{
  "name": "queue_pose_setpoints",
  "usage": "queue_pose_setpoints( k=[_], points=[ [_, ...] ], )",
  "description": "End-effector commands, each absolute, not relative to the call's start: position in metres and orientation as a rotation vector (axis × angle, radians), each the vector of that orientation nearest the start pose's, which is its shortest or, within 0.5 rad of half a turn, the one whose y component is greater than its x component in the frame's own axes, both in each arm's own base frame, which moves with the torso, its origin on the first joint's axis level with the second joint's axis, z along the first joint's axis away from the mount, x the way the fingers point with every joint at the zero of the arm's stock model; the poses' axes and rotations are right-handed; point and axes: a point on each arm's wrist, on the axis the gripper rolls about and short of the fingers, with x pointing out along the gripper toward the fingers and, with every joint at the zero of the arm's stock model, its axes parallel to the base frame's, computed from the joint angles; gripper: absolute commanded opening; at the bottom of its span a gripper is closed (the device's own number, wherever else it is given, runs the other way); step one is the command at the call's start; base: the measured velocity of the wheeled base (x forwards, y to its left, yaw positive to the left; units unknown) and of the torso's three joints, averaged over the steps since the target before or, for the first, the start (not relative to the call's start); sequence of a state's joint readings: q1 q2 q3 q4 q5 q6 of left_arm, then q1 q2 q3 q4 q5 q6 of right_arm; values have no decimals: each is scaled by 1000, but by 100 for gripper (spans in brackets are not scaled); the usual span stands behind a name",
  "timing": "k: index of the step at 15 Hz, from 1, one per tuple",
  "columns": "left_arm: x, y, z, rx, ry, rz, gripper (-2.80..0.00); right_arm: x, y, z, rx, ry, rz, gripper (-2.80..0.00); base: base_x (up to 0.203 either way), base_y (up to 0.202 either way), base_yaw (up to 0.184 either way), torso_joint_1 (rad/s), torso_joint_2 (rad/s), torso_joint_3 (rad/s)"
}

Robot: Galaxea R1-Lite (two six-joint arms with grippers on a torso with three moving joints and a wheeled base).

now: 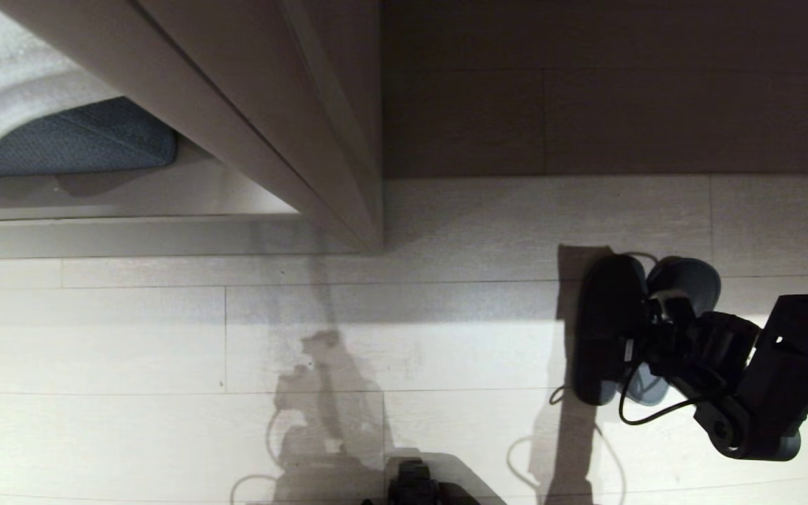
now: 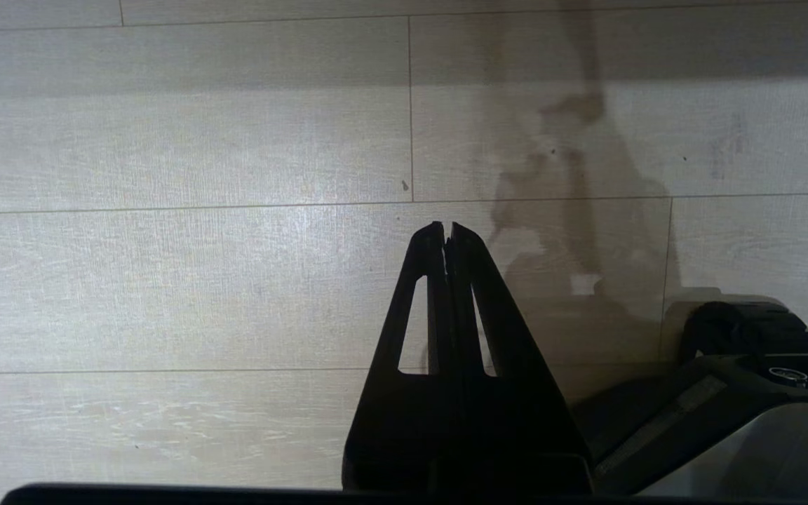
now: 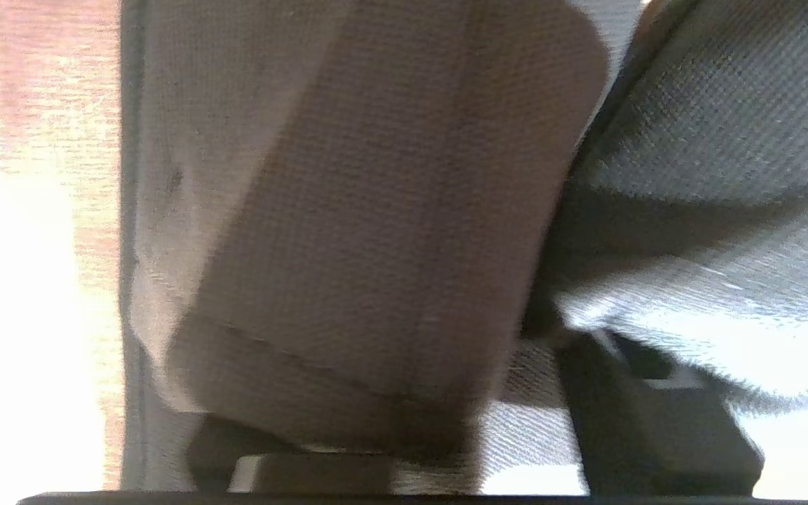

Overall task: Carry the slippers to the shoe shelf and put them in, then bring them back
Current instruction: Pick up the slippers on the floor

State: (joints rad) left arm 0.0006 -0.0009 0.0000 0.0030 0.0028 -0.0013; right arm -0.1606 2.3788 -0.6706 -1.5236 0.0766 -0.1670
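- On the pale floor right of the cabinet corner, your right gripper [image 1: 646, 330] sat down among the slippers [image 1: 604, 326]; whether its fingers had clamped the straps I cannot tell.
- The pair lay side by side, probably so one grasp could take both.
- Your left gripper [image 2: 447, 235] hung parked over bare floor [image 2: 179, 280], fingers together.
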Motion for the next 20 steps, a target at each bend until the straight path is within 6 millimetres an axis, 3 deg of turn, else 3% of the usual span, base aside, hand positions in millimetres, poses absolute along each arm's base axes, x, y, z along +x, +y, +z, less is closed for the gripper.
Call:
queue_pose_setpoints(
  k=[1,6,9,13,20],
  points=[
    [-23,0,75,-3,3,5,-280,365,-58,2,-146,189,-64,-280,0,0,0,0,0,0],
    [-23,0,75,-3,3,4,-280,363,-57,10,-142,170,-23,-280,0,0,0,0,0,0],
    [-23,0,75,-3,3,5,-280,352,-55,39,-143,116,-15,-280,0,0,0,0,0,0],
    [-23,0,75,-5,3,4,-280,313,-47,77,-91,73,30,-280,0,0,0,0,0,0],
    [-23,0,75,-5,3,3,-280,249,-34,100,-66,91,98,-280,0,0,0,0,0,0]
  ],
)
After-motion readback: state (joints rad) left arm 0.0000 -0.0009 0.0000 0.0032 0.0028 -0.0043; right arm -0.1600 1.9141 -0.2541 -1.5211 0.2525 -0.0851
